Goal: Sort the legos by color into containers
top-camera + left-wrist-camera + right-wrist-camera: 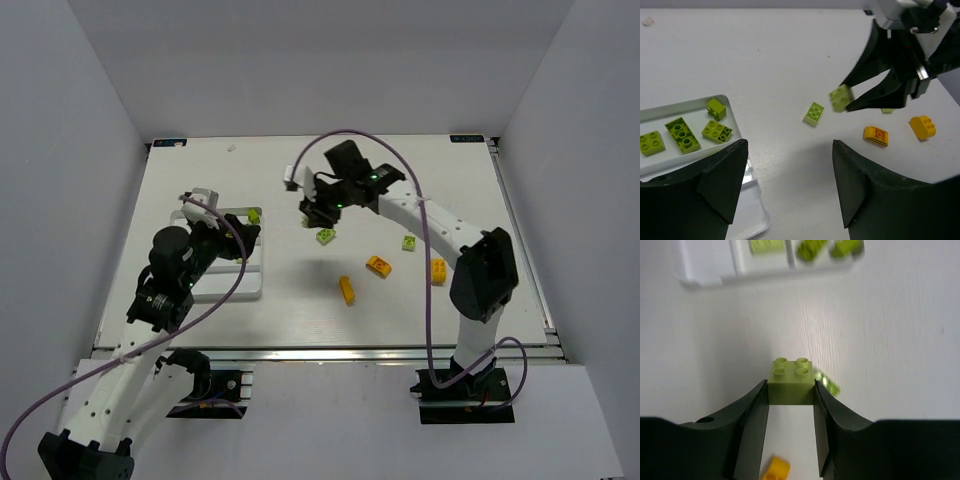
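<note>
1. The right claw (790,390) is closed on a lime green brick (840,97). Its two fingers press the brick's opposite sides, studs facing up in the right wrist view.
2. The held brick appears lifted off the tabletop (300,190), near its middle and well apart from the tray (695,102).
3. A second green brick (813,113) lies on the tabletop just beside and below the held one.
4. The left claw (789,150) stands open with nothing between its fingers, hovering by the tray's right edge.
5. The white tray sits on the left side of the tabletop. Four green bricks (682,134) lie inside it, close together. Whether a divider separates them is hard to tell.
6. Three orange-yellow bricks (378,265) lie loose on the tabletop to the right of centre, with one more green brick (409,242) among them.
</note>
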Robot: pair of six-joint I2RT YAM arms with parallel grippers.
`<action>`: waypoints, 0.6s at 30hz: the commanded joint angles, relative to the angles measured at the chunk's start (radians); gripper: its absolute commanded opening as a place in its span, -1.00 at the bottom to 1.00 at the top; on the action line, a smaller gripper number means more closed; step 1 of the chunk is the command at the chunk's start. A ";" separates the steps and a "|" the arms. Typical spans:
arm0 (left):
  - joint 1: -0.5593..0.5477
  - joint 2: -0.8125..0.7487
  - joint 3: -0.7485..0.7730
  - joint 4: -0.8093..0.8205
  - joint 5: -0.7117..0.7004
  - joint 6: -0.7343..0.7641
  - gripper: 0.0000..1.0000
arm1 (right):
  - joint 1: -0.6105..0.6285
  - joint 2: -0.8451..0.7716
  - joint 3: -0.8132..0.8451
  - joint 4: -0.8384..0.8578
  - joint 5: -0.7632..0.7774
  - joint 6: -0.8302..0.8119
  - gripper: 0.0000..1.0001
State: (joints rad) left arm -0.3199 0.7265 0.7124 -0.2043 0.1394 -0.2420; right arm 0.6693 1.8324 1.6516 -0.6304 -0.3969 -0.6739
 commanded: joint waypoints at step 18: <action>0.005 -0.202 -0.082 0.108 -0.159 0.052 0.56 | 0.230 0.515 0.455 0.304 -0.137 0.359 -0.70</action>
State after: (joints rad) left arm -0.3199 0.5194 0.6308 -0.1043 -0.0093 -0.2028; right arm 0.8829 2.3516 2.0659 -0.3950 -0.5541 -0.3256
